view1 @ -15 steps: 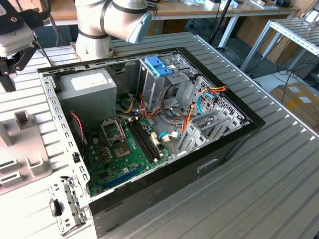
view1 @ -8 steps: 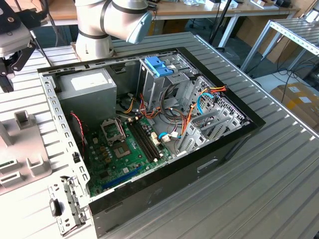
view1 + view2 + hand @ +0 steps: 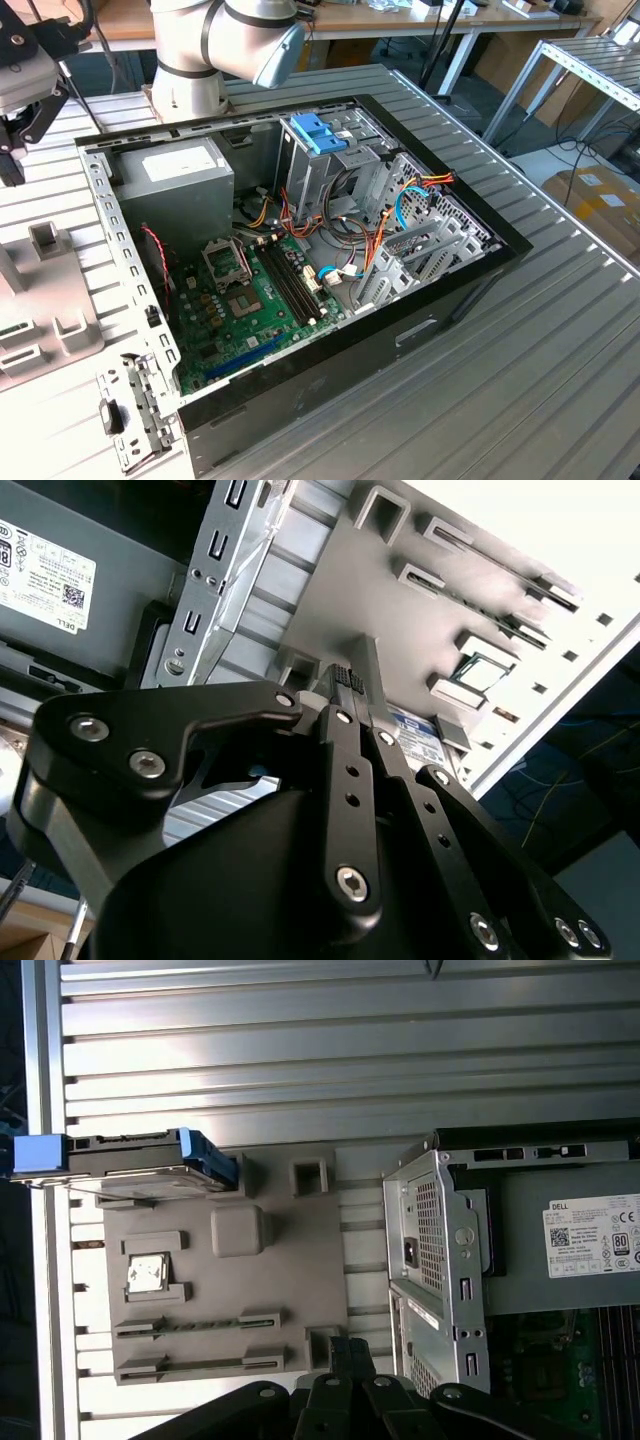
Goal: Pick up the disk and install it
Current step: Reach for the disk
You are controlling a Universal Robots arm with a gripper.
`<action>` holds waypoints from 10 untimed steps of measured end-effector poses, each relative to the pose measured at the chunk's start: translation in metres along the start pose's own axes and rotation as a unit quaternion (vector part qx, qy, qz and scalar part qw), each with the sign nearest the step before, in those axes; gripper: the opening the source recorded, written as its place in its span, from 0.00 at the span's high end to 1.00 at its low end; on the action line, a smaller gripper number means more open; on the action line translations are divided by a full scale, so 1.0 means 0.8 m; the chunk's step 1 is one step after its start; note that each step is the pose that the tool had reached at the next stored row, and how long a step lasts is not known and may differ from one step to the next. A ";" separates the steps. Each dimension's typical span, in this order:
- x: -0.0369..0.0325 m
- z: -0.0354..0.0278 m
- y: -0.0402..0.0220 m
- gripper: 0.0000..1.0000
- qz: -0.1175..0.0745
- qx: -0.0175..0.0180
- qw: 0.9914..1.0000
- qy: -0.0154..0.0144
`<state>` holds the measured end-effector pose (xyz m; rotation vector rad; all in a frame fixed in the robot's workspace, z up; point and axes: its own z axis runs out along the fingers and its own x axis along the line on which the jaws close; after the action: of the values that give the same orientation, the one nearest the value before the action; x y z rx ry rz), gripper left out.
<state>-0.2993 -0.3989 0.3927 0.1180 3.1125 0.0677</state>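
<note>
One closed, empty gripper (image 3: 348, 680) needs to spread wide and square up to the disk (image 3: 120, 1158) on the grey fixture (image 3: 75, 330), nine o'clock of the case (image 3: 330, 370) in the exterior view

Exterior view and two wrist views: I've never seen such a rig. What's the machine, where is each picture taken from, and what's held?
The exterior view, from a camera off the machine, shows a robot arm next to an open computer case on a metal table. Both wrist views come from cameras riding on the arm, so its black gripper looks close. It is shut and holds nothing. In the first wrist view a grey parts tray lies beside the case; the disk, blue-railed, sits at one end, untouched.
</note>
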 end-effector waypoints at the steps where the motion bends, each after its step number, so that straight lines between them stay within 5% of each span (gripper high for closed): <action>1: 0.0001 0.0000 0.0000 0.89 0.000 0.000 1.000 0.000; 10: 0.0025 0.0002 -0.0002 0.89 0.000 0.000 1.000 0.000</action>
<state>-0.3013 -0.3989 0.3924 0.1180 3.1124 0.0676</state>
